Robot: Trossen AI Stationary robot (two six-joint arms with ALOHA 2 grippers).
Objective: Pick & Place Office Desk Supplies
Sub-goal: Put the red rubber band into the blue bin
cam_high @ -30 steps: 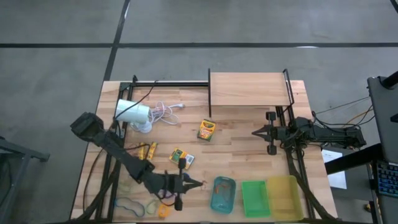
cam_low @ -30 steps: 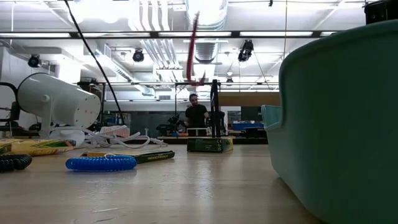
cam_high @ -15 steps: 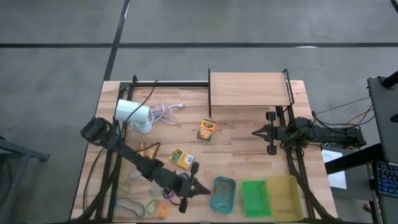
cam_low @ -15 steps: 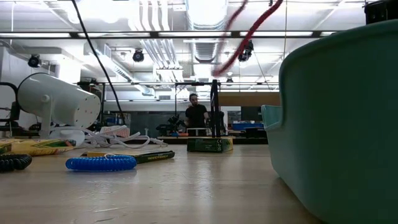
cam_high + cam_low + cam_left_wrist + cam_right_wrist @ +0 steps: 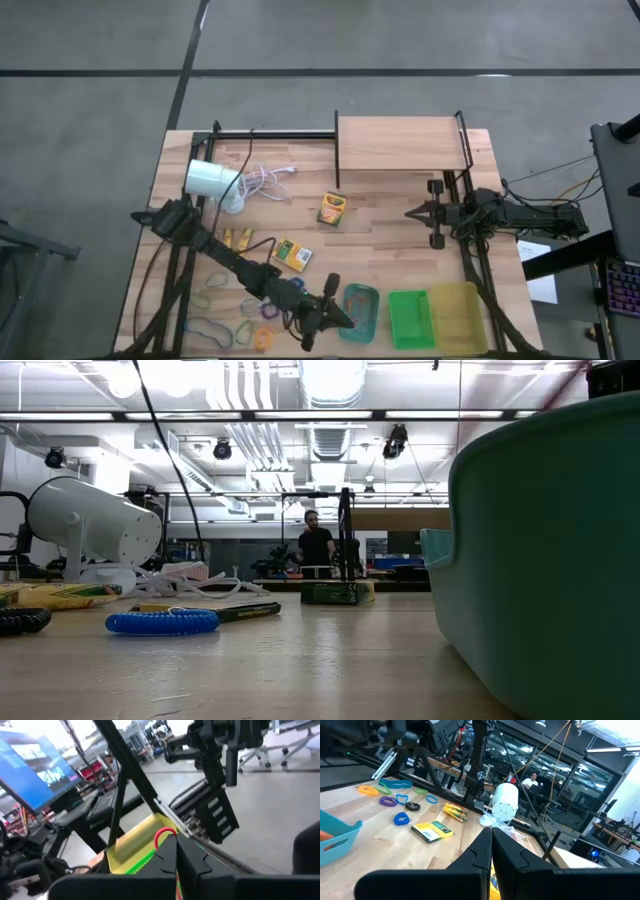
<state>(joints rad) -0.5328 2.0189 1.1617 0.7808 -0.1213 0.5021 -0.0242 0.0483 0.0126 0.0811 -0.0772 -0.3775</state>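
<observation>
My left gripper [image 5: 345,320] reaches level to the teal tray's [image 5: 362,318] left rim, shut on a thin red loop [image 5: 162,836]. Two yellow-and-green crayon boxes [image 5: 332,208] [image 5: 291,254] lie flat mid-table, with tiny yellow pieces [image 5: 236,240] to their left. Coloured loops [image 5: 207,328] lie along the near left edge; the right wrist view shows an orange loop [image 5: 367,790], a purple loop [image 5: 387,800] and a black loop [image 5: 412,806]. My right gripper [image 5: 412,212] waits shut at the right, below the shelf. My left gripper pinches the red loop between its two shut fingers [image 5: 170,857]. A curved part of the loop [image 5: 159,839] sticks out past the fingertips. The fingers lie level, coming from the table's left. The loop is lifted clear of the table.
A green tray [image 5: 410,318] and a yellow tray [image 5: 455,318] stand right of the teal one at the near edge. A white lamp [image 5: 213,182] with its cord lies at the far left. A wooden shelf [image 5: 400,145] stands at the back. A person stands far off in the room [image 5: 316,543].
My left gripper has travelled toward the table's right and near edges, sinking a little and rolling, and has reached the teal tray's left rim. It stays shut on the red loop, which swung through the air in the low view and has left that view.
</observation>
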